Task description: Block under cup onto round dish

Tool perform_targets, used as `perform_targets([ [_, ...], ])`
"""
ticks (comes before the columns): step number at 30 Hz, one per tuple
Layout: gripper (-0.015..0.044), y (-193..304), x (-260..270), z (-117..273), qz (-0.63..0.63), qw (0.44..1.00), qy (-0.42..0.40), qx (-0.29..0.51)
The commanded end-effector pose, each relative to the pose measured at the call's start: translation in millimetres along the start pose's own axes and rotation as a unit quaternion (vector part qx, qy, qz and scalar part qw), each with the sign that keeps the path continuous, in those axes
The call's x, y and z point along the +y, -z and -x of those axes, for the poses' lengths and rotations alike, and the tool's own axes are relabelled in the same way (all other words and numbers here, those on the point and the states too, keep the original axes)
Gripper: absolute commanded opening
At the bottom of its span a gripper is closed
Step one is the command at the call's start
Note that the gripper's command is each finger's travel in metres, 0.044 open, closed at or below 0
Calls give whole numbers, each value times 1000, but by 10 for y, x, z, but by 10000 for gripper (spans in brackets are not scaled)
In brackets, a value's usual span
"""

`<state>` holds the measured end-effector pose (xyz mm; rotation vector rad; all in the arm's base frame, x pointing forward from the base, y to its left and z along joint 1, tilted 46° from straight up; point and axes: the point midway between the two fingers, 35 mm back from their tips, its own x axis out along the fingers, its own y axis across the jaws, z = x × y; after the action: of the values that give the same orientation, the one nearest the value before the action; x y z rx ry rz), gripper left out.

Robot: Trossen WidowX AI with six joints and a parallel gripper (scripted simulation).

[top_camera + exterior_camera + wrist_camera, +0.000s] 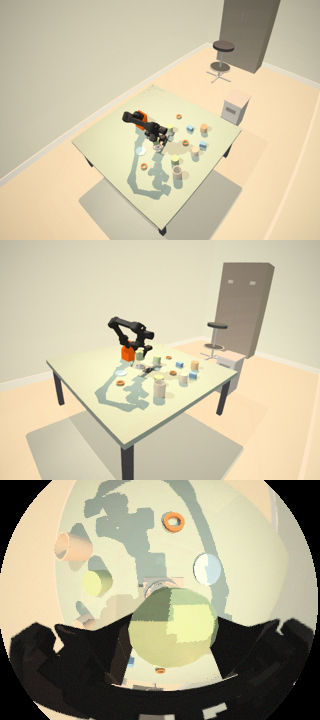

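My gripper point(156, 140) point(139, 353) point(169, 613) is shut on a green cup point(139, 355) point(173, 640) and holds it raised above the near-left end of the balance point(165, 142) point(148, 370) point(178, 581). A small greyish thing point(157, 146) point(140, 365) shows on that end within a pale ring; whether it is the block is too small to tell. The matching green cup point(169, 128) point(156, 359) stands on the balance's other end. The pale round dish point(140, 151) point(120, 373) point(207, 569) lies left of the balance, with no cup above it.
Another green cup point(174, 160) point(97, 582), a taller pinkish cup point(177, 173) point(159, 389) point(74, 547), a beige cup point(194, 151) and an orange cup point(203, 128) stand around. Blue blocks point(189, 128) point(202, 144) lie right of the balance. An orange ring point(143, 163) point(174, 514) lies near the dish.
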<state>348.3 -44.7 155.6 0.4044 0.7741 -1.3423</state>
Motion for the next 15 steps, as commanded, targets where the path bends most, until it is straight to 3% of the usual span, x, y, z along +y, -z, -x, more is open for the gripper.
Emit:
perform_targets([
  [1, 0, 4, 4, 3, 1, 1000, -1, 0],
  [15, 0, -169, -191, -124, 5, 1000, -2, 18],
])
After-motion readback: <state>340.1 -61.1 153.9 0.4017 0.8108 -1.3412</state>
